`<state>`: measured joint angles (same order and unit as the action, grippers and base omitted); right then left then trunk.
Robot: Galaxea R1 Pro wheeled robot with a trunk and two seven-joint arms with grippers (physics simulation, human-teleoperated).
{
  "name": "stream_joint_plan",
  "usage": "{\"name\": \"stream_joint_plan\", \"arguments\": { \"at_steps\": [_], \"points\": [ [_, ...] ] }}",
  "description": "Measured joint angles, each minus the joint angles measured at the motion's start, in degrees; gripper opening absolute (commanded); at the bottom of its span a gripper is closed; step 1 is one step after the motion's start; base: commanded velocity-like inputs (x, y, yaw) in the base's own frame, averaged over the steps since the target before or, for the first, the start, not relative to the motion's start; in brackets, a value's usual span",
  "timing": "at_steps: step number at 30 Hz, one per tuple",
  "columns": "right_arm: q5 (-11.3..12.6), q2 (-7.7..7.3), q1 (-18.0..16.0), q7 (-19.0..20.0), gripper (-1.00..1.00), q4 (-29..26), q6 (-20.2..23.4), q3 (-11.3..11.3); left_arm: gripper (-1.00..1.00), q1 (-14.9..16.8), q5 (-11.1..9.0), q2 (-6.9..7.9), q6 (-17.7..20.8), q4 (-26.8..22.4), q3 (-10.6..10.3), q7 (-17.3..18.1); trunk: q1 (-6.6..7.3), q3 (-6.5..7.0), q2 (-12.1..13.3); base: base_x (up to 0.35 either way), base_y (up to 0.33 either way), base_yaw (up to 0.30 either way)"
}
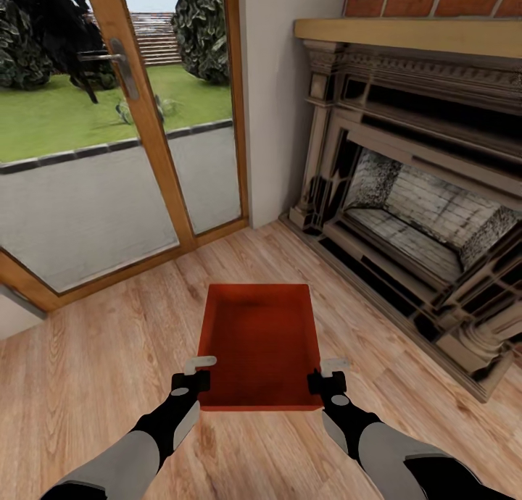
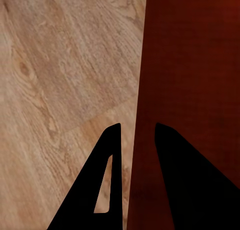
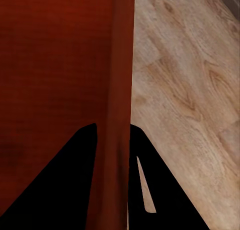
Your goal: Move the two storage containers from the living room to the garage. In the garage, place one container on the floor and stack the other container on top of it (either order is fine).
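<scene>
While unlabelled, orange-red storage container (image 1: 261, 344) over wood floor (image 1: 109, 355), side walls pinched between left fingers (image 1: 197, 373) and right fingers (image 1: 328, 375)

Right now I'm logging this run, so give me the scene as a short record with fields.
room: living room, wood plank floor
container: one orange-red storage container, open top
left end effector: shut on container's left wall
right end effector: shut on container's right wall
ahead left: glass door onto lawn
ahead right: brick fireplace
</scene>
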<state>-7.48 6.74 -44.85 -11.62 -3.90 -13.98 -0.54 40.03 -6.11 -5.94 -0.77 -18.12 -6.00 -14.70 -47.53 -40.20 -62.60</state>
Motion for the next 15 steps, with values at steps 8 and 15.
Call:
{"name": "stream_joint_plan", "arguments": {
  "at_steps": [8, 15],
  "points": [
    [-0.05, 0.00, 0.02, 0.02, -1.00, 0.00, 0.02, 0.06, -1.00, 0.00, 0.02, 0.03, 0.02, 0.01, 0.03, 0.11, 0.00, 0.74, 0.00, 0.000, 0.000, 0.000],
    [-0.11, 0.01, 0.01, 0.02, -1.00, -0.01, 0.03, 0.09, -1.00, -0.01, 0.03, 0.04, 0.01, 0.01, 0.08, 0.18, 0.00, 1.39, 0.00, 0.000, 0.000, 0.000]
  ]
}}
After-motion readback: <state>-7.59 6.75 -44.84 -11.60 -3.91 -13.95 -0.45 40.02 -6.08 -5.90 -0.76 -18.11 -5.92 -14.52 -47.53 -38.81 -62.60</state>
